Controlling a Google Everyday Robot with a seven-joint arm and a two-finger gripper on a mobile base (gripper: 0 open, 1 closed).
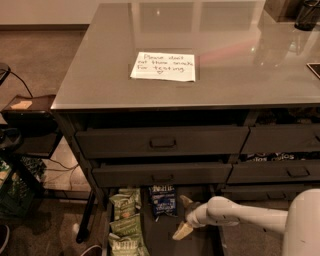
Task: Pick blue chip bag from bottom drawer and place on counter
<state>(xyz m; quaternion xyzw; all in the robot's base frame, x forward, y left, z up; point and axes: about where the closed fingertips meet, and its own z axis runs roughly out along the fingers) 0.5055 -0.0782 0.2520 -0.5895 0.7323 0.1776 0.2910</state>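
Observation:
The blue chip bag [163,201] lies upright at the back of the open bottom drawer [155,235], under the desk front. My gripper [184,216] hangs over the drawer just right of the bag, with its fingers spread: one tan fingertip [186,201] points up near the bag's right edge, the other [182,231] points down. It holds nothing. My white arm [250,218] reaches in from the lower right. The counter [225,65] is the glossy grey top above, with a white handwritten note [164,66].
Several green snack bags [124,220] lie in the drawer's left half. Two wider dark drawers [160,142] with recessed handles sit above. A dark side unit [30,125] and cables stand on the left. A dark cup [306,15] sits at the counter's far right.

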